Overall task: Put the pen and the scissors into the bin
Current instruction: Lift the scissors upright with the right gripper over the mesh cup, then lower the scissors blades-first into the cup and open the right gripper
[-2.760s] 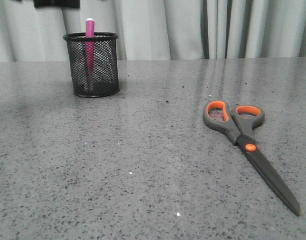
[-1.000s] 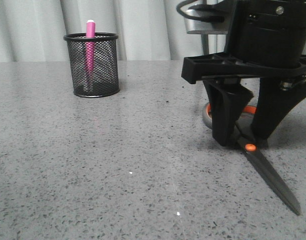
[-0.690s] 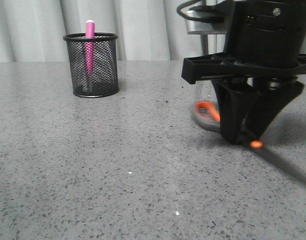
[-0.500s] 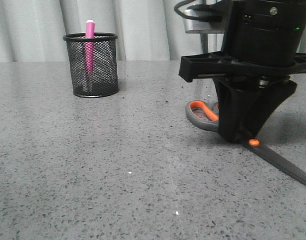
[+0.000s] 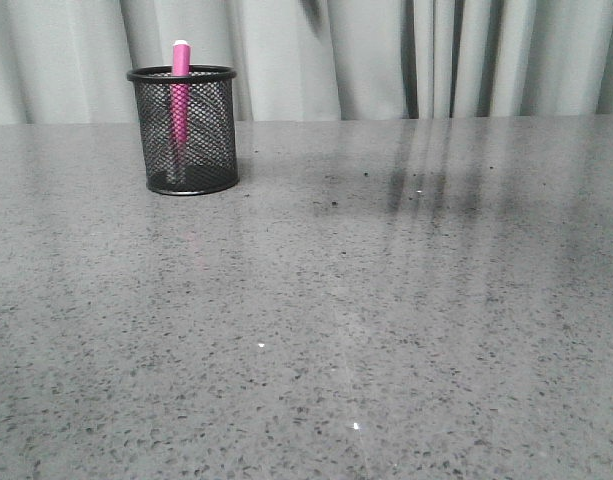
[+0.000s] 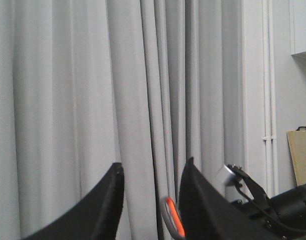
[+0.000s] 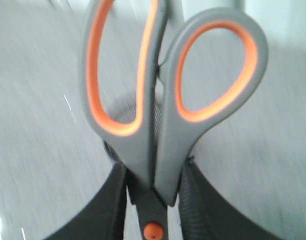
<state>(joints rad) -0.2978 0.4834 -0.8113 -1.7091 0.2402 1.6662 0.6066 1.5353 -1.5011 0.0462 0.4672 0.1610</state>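
Observation:
The black wire-mesh bin [image 5: 183,128] stands at the back left of the grey table. The pink pen [image 5: 179,95] stands upright inside it, white tip above the rim. Neither gripper shows in the front view, only the blurred tip of the scissors' blade at the top edge. In the right wrist view my right gripper [image 7: 153,172] is shut on the scissors [image 7: 167,95] just above the orange pivot screw, handles pointing away, with the table far below and blurred. In the left wrist view my left gripper [image 6: 152,172] is open and empty, facing the curtain; a scissor handle loop [image 6: 172,225] shows beyond its fingers.
Grey curtains [image 5: 386,55] hang behind the speckled grey table [image 5: 316,330]. In the left wrist view the right arm's dark body [image 6: 277,207] is close by, with a white wall and pipes behind it.
My right gripper closed on the scissors on the table and has lifted them up until only the blade tip shows at the top of the front view. The bin and pen have not moved.

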